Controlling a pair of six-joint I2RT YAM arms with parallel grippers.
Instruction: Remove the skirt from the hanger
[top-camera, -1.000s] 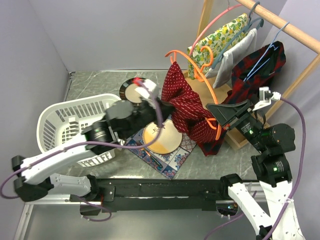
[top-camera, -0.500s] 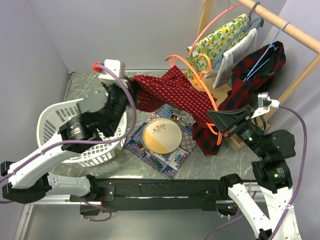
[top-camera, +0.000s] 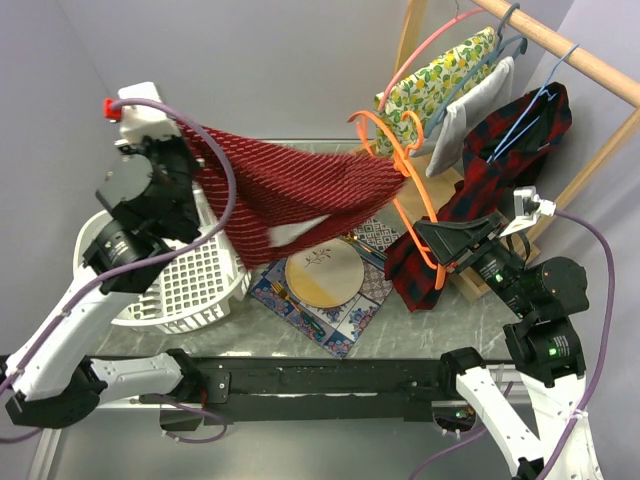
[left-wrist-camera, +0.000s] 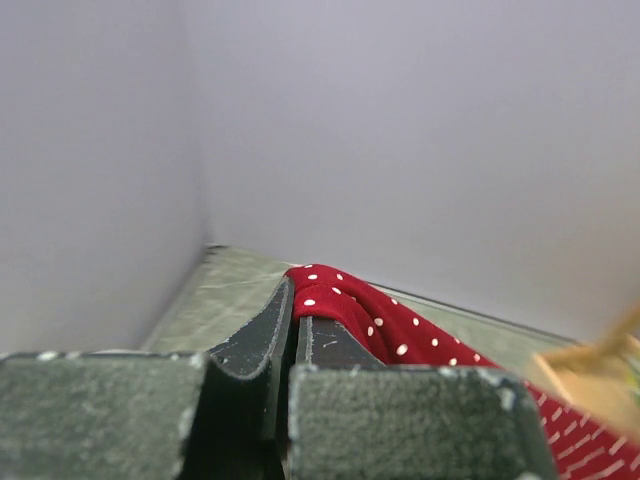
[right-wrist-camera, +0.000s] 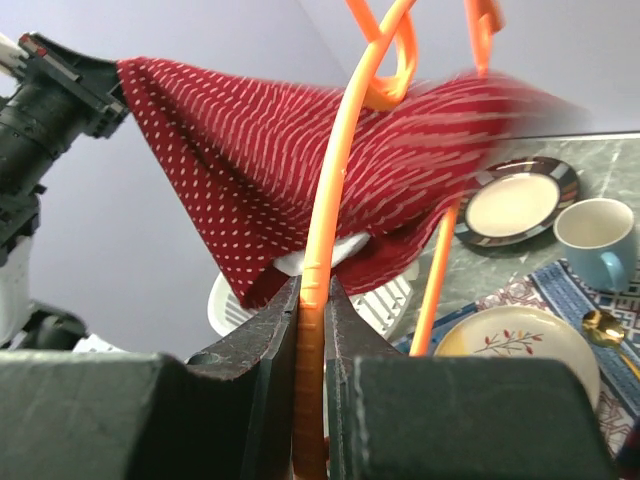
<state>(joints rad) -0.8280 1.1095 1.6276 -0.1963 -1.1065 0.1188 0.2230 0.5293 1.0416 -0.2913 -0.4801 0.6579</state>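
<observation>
Lavender walls close in a grey marbled table (top-camera: 170, 165), with a wooden clothes rack (top-camera: 590, 62) standing at its far right corner. A lemon-print cloth (top-camera: 440, 75) and a red-and-black plaid garment (top-camera: 510, 140) hang from the rack. A white laundry basket (top-camera: 190, 285) sits on the table's left side.

The red dotted skirt (top-camera: 300, 190) is off the table, pulled taut in the air above the basket's right rim and the patterned placemat (top-camera: 340, 325). Its left end is pinched in the left gripper (top-camera: 192, 142), which is raised high over the basket with its jaws closed on the cloth; the wrist view shows the fabric caught between the fingertips (left-wrist-camera: 280, 320). Its right end is bunched against the orange hanger (top-camera: 410, 190), near the hook.

The right gripper (top-camera: 425, 238) is clamped on the hanger's lower arm, and the orange bar runs up between its jaws.

On the placemat lies a cream plate (top-camera: 325, 275). Beyond it, in the right wrist view, stand a dark-rimmed plate (right-wrist-camera: 518, 200) and a pale blue mug (right-wrist-camera: 597, 235).
</observation>
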